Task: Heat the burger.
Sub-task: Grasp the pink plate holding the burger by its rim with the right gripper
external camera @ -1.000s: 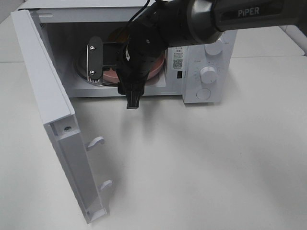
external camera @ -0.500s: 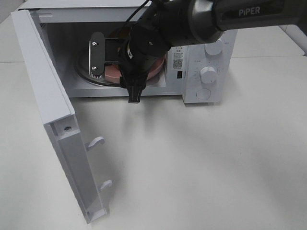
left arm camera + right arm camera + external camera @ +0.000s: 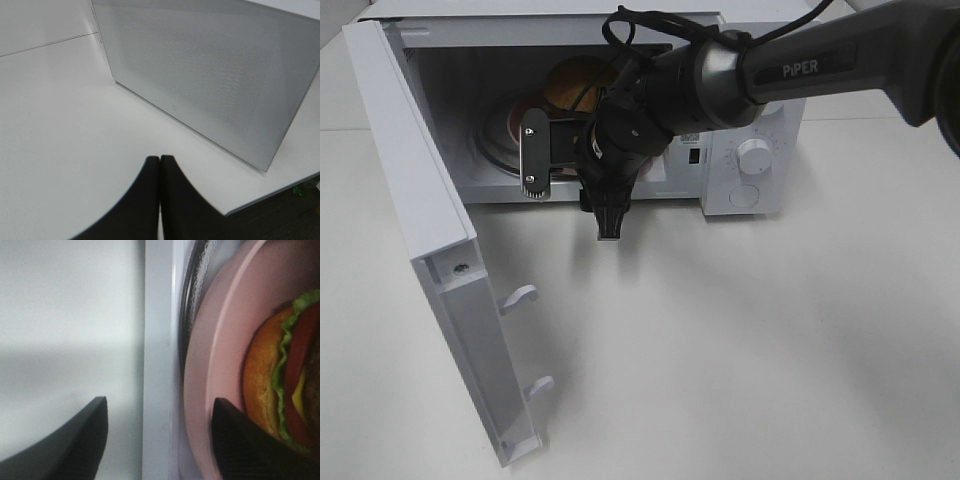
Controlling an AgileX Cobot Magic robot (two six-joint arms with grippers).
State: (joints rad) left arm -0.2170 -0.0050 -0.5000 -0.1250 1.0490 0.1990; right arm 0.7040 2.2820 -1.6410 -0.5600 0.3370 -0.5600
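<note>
**Op:** Looking at the high camera first: the burger (image 3: 578, 85) sits on the pink plate (image 3: 517, 108) inside the microwave (image 3: 750, 150), toward the back of the cavity. The door (image 3: 430, 250) hangs open on the left. My right gripper (image 3: 570, 185) is at the cavity mouth, just in front of the plate, jaws spread, nothing between them.

**Eng:** Left arm?

**Op:** The left wrist view shows only the left gripper (image 3: 159, 200), fingers pressed together, empty, over bare table (image 3: 50, 125) facing the door's outer mesh panel. So it's outside and nearer the door.

**Eng:** Right wrist?

**Op:** Jaws wide and empty. The plate rim lies just beyond one finger (image 3: 240, 440), and the burger (image 3: 280, 385) is deeper in than the fingertips, with the turntable edge (image 3: 192, 290) beside the plate.

**Eng:** Call?

**Op:** I judge the plate isn't settled on the turntable yet. Closing the right jaws at the plate comes first, then backing the arm out, then the left swings the door.
</note>
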